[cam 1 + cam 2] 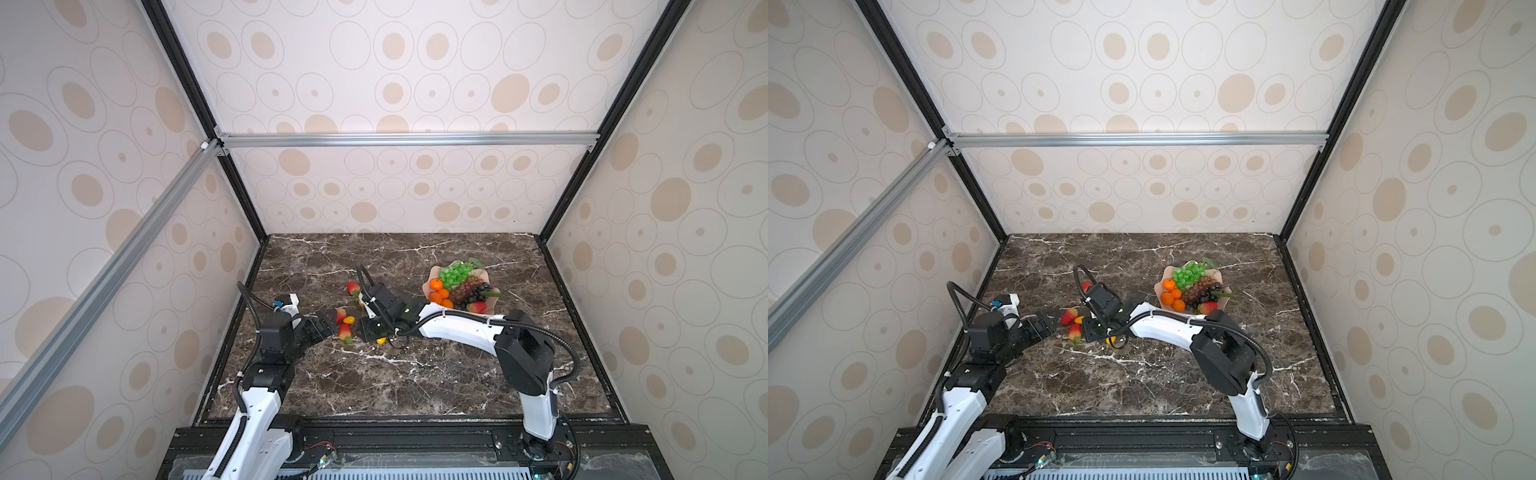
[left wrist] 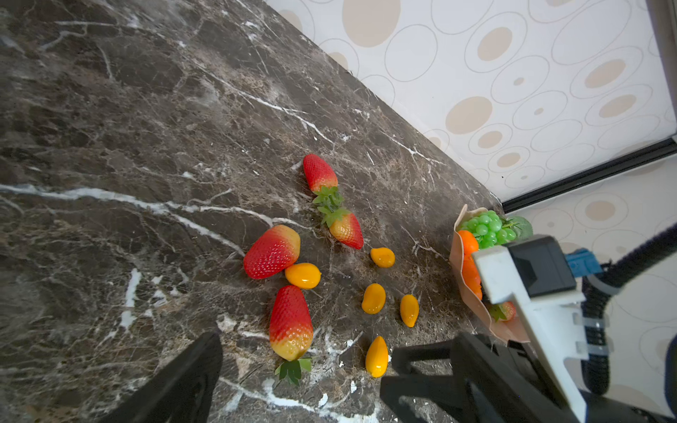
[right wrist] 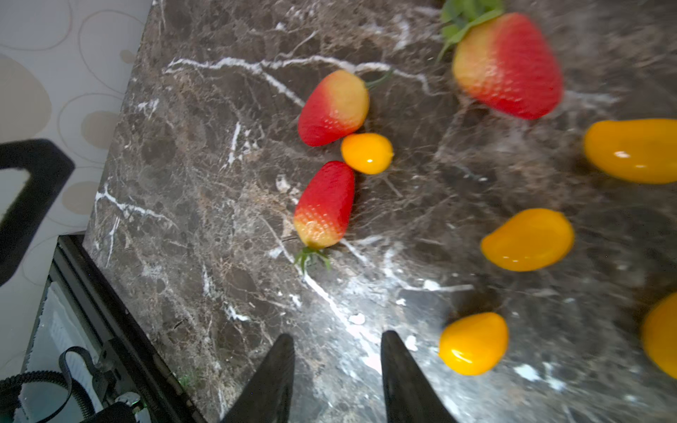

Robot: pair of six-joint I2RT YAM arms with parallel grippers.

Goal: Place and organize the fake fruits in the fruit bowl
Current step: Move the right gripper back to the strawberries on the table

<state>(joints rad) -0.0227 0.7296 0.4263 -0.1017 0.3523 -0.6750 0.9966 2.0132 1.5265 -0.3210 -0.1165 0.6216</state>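
The pale pink fruit bowl (image 1: 430, 275) (image 1: 1160, 286) stands at the back right, holding green grapes (image 1: 455, 272), dark grapes, tangerines (image 1: 436, 285) and a strawberry (image 1: 477, 307). Several strawberries (image 2: 291, 322) and several kumquats (image 2: 373, 298) lie loose on the marble left of the bowl. My right gripper (image 3: 339, 335) hangs low over bare marble, jaws apart with nothing between them. One kumquat (image 3: 473, 344) lies just beside one of its fingers. My left gripper (image 1: 331, 326) is wide open and empty, facing two strawberries and a kumquat (image 1: 349, 320).
The dark marble table (image 1: 415, 374) is boxed in by patterned walls on three sides. A black frame rail (image 1: 415, 432) runs along the front edge. In the left wrist view the right arm's white camera mount (image 2: 531, 293) hides part of the bowl (image 2: 457, 256).
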